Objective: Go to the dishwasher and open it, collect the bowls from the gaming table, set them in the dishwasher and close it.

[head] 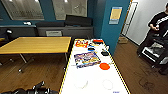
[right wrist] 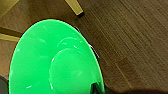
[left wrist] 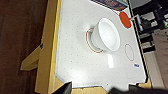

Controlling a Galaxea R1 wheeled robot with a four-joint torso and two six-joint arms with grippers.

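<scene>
Dark parts of the left arm [head: 32,89] come in low at the near left of the head view, beside the near end of the gaming table [head: 93,75]. I cannot tell if the fingers of this arm are released or clenched.

On the white top, near the close end, stands a white bowl [left wrist: 106,35]; the left wrist view shows it upright on a thin red ring, with a second red ring [left wrist: 129,52] just beside it, apart from it. In the head view this bowl is very pale against the top [head: 81,83]. Farther along lies an orange bowl [head: 104,66], close to the right edge. Beside it, more to the middle, lies a colourful game box [head: 87,59]. At the far end are more boxes [head: 82,44] and a red thing [head: 98,41], too blurred to name.

A green bowl [right wrist: 55,60] shows very large in the right wrist view, over a dark wooden floor [right wrist: 130,37]. A dark part touches its rim, but whether the right fingers grasp it I cannot tell.

Left of the gaming table stands a yellow-topped table [head: 35,45]. At the right a person [head: 157,25] stands by a cart.
</scene>
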